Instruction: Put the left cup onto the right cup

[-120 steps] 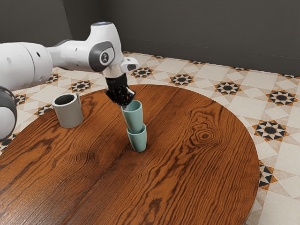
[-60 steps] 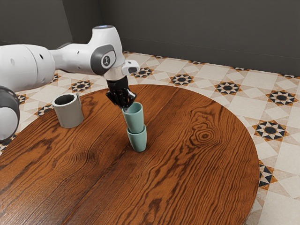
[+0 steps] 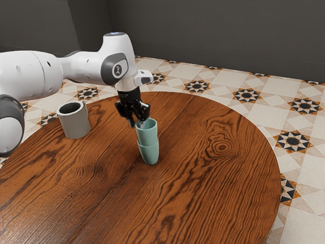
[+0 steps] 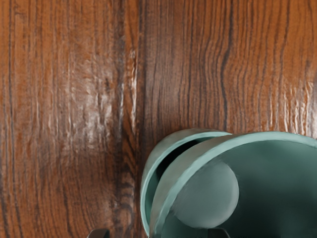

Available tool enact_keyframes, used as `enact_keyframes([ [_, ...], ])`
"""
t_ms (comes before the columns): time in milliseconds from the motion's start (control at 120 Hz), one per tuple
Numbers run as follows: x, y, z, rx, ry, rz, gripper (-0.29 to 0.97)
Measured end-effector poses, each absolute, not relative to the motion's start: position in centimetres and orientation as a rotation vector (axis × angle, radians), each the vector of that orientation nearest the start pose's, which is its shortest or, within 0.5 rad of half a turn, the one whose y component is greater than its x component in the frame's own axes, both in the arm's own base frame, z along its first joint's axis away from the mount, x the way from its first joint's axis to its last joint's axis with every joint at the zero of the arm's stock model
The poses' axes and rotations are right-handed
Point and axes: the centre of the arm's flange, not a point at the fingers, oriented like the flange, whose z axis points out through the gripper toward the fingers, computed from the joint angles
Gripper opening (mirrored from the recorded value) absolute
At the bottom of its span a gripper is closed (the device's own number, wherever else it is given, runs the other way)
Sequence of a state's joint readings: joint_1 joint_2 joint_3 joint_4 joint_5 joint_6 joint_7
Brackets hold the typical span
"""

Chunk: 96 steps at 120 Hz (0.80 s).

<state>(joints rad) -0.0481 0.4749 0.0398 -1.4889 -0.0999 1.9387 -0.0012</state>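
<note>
Exterior camera: raised, well back from the stacked teal cups (image 3: 147,141), looking obliquely down across the worktop (image 3: 213,203) toward tiled floor (image 3: 244,86) and dark wall (image 3: 213,30) beyond the cups; mid-range, most of the worktop in frame. Wrist camera: directly above the cups, facing straight down, very near. Shared: the cups and the wood grain just beside them.

Grey cup (image 3: 74,120) on wooden table (image 3: 213,193)

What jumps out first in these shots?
The upper teal cup sits nested in the lower teal cup near the middle of the wooden table. The gripper hangs open close over its rim. A gray cup stands apart toward the exterior view's left.
</note>
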Motion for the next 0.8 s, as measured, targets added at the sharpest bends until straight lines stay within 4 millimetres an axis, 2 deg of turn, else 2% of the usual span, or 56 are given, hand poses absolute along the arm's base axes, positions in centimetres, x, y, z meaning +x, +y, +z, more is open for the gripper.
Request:
enact_keyframes([
  [142,68.8,-1.7,41.4,-3.222,-0.043,0.002,0.46],
  [367,67.4,-1.9,47.8,-3.221,-0.023,-0.123,0.58],
  [525,65.1,-1.4,53.4,-3.222,-0.014,-0.164,0.62],
  [800,60.0,0.3,61.7,-3.219,-0.001,-0.198,0.65],
])
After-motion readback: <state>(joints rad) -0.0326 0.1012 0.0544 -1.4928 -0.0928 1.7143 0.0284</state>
